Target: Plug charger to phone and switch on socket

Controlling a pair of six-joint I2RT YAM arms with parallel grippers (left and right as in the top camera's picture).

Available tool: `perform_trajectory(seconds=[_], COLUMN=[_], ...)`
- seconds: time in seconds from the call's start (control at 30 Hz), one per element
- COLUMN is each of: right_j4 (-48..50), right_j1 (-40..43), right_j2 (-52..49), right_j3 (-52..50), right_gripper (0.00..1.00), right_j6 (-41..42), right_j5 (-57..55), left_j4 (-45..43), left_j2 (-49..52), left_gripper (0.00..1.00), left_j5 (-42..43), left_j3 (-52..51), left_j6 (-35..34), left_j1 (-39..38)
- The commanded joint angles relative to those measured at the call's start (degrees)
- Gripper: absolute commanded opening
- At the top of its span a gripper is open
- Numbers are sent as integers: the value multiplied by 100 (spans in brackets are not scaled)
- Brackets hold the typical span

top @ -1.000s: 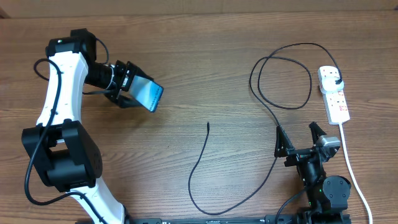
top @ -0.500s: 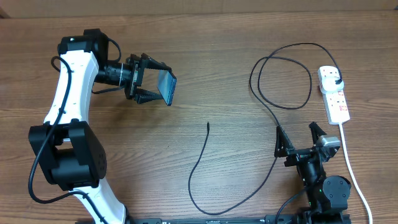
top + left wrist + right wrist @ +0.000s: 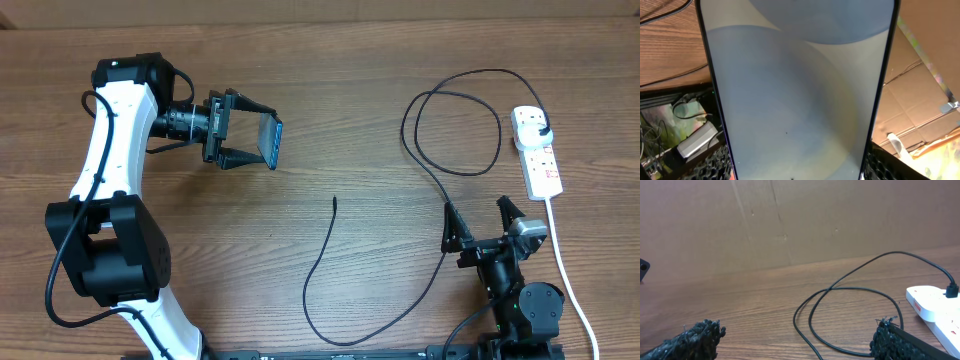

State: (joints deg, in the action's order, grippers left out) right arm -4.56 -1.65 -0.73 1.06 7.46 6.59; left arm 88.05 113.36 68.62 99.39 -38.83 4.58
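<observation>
Left tool (image 3: 256,135): clamped on phone (image 3: 271,142), held on edge above table (image 3: 330,80). Right tool (image 3: 480,222): spread wide, empty. Charger (image 3: 318,262): tip lay loose mid-table, plug sat in socket (image 3: 543,165). Step: phone being presented. Next probably required the right tool to take the tip.

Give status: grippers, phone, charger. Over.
Left gripper: jaws shut on phone, off table. Right gripper: jaws open. Charger tip loose on table, plug in power strip. No obstacle seen.

Left tool (image 3: 260,138) gripping phone (image 3: 272,142), charger (image 3: 334,206) lying apart, right tool (image 3: 475,205) spread
</observation>
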Motion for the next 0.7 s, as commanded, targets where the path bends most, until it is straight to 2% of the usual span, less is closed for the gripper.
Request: perform_trajectory(seconds=[0.0,0.67], right_j4=[20,20], right_j1=[-39,-39], right_j2=[44,44], right_j3=[-61,-61], right_gripper=[100,100], right_j6=[-22,-22], right_j5=[-55,-55], left_j4=[46,42], left_j2=[-238,-238], left_gripper=[4,4], left_j5=[341,269], left_j3=[15,13], left_j6=[48,50], left_j1=[-13,-11])
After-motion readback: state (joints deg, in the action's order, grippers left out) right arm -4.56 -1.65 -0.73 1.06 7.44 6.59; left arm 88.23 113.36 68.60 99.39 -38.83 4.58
